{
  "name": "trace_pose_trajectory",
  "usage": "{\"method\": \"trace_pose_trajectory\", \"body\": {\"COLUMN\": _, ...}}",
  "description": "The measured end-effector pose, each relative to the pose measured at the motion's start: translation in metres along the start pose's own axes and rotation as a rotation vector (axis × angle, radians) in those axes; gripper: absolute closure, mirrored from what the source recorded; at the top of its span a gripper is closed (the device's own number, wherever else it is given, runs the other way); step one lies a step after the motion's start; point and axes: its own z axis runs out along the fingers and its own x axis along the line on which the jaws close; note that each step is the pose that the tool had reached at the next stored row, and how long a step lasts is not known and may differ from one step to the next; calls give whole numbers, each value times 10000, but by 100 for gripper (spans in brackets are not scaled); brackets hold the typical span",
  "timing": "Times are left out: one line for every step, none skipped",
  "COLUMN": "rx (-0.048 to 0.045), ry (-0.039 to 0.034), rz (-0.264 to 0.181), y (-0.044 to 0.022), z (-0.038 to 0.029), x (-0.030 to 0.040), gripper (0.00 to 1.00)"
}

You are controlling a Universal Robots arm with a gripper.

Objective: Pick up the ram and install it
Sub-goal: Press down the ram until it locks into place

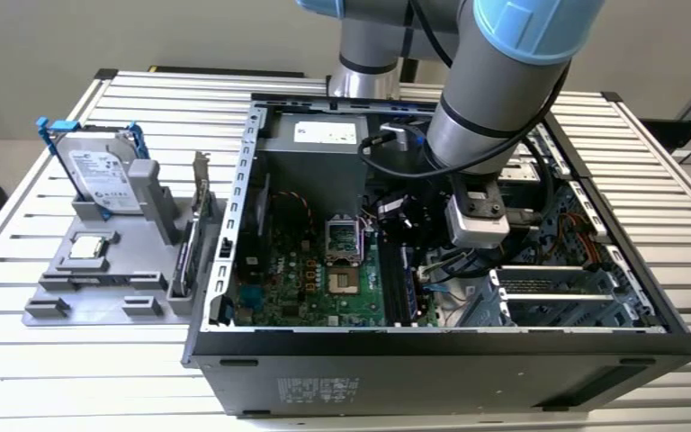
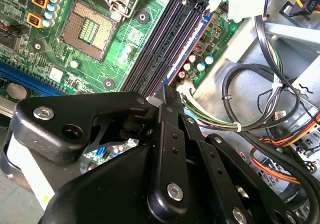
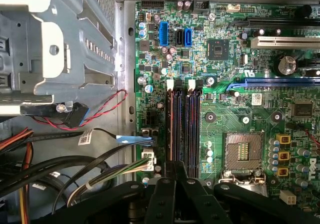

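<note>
At the exterior view's left, a grey fixture [image 1: 105,270] rests on the slatted table [image 1: 33,360]. It carries a silver hard drive [image 1: 100,175] upright in a blue frame, a small square chip [image 1: 91,247] lying flat, and a dark expansion card [image 1: 205,211] standing on edge nearest the case. No green stick is evident on the fixture. Right of it, the open computer case [image 1: 442,360] lies on its side with the green motherboard [image 1: 309,279] exposed and its processor socket [image 1: 341,243] uncovered. Further right, the arm reaches down into the case, with the gripper [image 1: 448,263] low over the bank of memory slots [image 3: 184,129]. A narrow dark stick, apparently the ram [image 1: 412,281], stands on edge along the slot row directly beneath the gripper. The claw is closed; whether it is clamped on anything cannot be told. Bundled cables [image 1: 574,225] and a drive cage [image 1: 556,292] occupy the case's right side.
</note>
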Motion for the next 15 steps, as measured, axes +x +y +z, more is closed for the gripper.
{"method": "trace_pose_trajectory", "body": {"rx": 0, "ry": 0, "rz": 0, "y": 0, "z": 0, "x": 0, "gripper": 100}}
{"method": "trace_pose_trajectory", "body": {"rx": 0, "ry": 3, "rz": 1, "y": 0, "z": 0, "x": -1, "gripper": 100}}
{"method": "trace_pose_trajectory", "body": {"rx": 0, "ry": 6, "rz": -8, "y": 0, "z": 0, "x": -1, "gripper": 100}}
{"method": "trace_pose_trajectory", "body": {"rx": -3, "ry": 5, "rz": -46, "y": 0, "z": -1, "x": -1, "gripper": 100}}
{"method": "trace_pose_trajectory", "body": {"rx": -7, "ry": 5, "rz": -96, "y": 1, "z": -1, "x": -2, "gripper": 100}}
{"method": "trace_pose_trajectory", "body": {"rx": -10, "ry": 4, "rz": -153, "y": 1, "z": -1, "x": -2, "gripper": 100}}
{"method": "trace_pose_trajectory", "body": {"rx": -13, "ry": 4, "rz": -212, "y": 0, "z": -1, "x": -3, "gripper": 100}}
{"method": "trace_pose_trajectory", "body": {"rx": -16, "ry": 3, "rz": -271, "y": 0, "z": 0, "x": -3, "gripper": 100}}
{"method": "trace_pose_trajectory", "body": {"rx": -21, "ry": 2, "rz": -344, "y": 0, "z": -1, "x": -3, "gripper": 100}}
{"method": "trace_pose_trajectory", "body": {"rx": -25, "ry": 2, "rz": -414, "y": 0, "z": -1, "x": -4, "gripper": 100}}
{"method": "trace_pose_trajectory", "body": {"rx": -28, "ry": 1, "rz": -481, "y": 0, "z": 0, "x": -5, "gripper": 100}}
{"method": "trace_pose_trajectory", "body": {"rx": -32, "ry": 0, "rz": -550, "y": 0, "z": 0, "x": -5, "gripper": 100}}
{"method": "trace_pose_trajectory", "body": {"rx": -35, "ry": 0, "rz": -609, "y": 0, "z": 0, "x": -6, "gripper": 100}}
{"method": "trace_pose_trajectory", "body": {"rx": -39, "ry": -1, "rz": -675, "y": 0, "z": 0, "x": -7, "gripper": 100}}
{"method": "trace_pose_trajectory", "body": {"rx": -43, "ry": -2, "rz": -740, "y": 0, "z": 0, "x": -8, "gripper": 100}}
